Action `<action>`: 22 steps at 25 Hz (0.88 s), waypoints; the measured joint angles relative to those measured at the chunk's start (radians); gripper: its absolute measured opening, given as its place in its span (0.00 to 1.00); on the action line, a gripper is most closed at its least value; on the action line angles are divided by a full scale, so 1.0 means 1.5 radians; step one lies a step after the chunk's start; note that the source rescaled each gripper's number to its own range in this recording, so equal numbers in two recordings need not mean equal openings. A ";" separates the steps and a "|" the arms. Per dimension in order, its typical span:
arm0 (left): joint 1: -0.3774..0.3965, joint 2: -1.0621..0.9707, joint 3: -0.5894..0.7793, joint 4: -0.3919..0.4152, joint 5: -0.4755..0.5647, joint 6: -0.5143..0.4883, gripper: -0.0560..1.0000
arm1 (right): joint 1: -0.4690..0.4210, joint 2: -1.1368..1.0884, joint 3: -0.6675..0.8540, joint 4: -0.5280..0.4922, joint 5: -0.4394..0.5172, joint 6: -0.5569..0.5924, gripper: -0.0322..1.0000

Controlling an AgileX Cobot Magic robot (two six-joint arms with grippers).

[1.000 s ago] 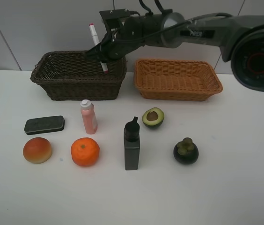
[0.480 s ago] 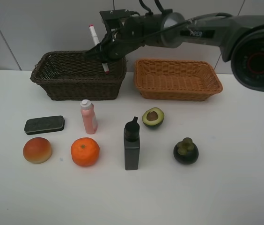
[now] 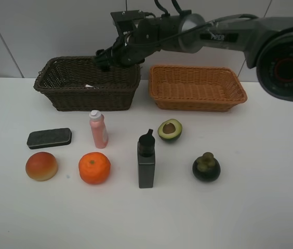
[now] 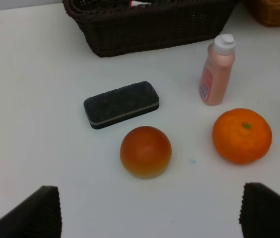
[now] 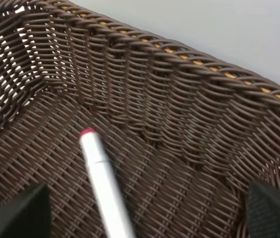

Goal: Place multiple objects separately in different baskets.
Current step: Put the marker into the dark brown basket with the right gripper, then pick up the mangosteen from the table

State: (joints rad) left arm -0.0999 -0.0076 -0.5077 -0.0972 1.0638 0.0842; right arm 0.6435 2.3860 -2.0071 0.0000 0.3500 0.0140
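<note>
Under the wide-spread right claw (image 5: 145, 212), only its wrist view plainly shows the marker (image 5: 100, 178) inside the dark basket (image 5: 179, 89).

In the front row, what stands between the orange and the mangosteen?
The black bottle, upright, stands between the orange and the mangosteen, touching neither; the exterior high view shows it.

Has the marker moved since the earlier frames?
Yes. The marker went down: from the right tool, which held it sticking up above the dark basket's rim, to inside that basket, below the rim.
</note>
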 joint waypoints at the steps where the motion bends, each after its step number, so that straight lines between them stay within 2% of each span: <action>1: 0.000 0.000 0.000 0.000 0.000 0.000 0.85 | 0.000 0.000 0.000 0.000 0.001 0.000 1.00; 6: 0.000 0.000 0.000 0.000 0.000 0.000 0.85 | 0.000 -0.010 0.000 0.000 0.025 0.000 1.00; 13: 0.000 0.000 0.000 0.000 0.000 0.000 0.85 | 0.000 -0.103 0.000 -0.024 0.108 0.000 1.00; 17: 0.000 0.000 0.000 0.000 0.000 0.000 0.85 | 0.000 -0.177 0.000 -0.051 0.179 0.000 1.00; 22: 0.000 0.000 0.000 0.000 0.000 0.000 0.85 | 0.000 -0.262 -0.001 -0.059 0.302 0.000 1.00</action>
State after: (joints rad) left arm -0.0999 -0.0076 -0.5077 -0.0972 1.0638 0.0842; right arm 0.6435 1.9925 -2.0079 -0.0888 0.8025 0.0140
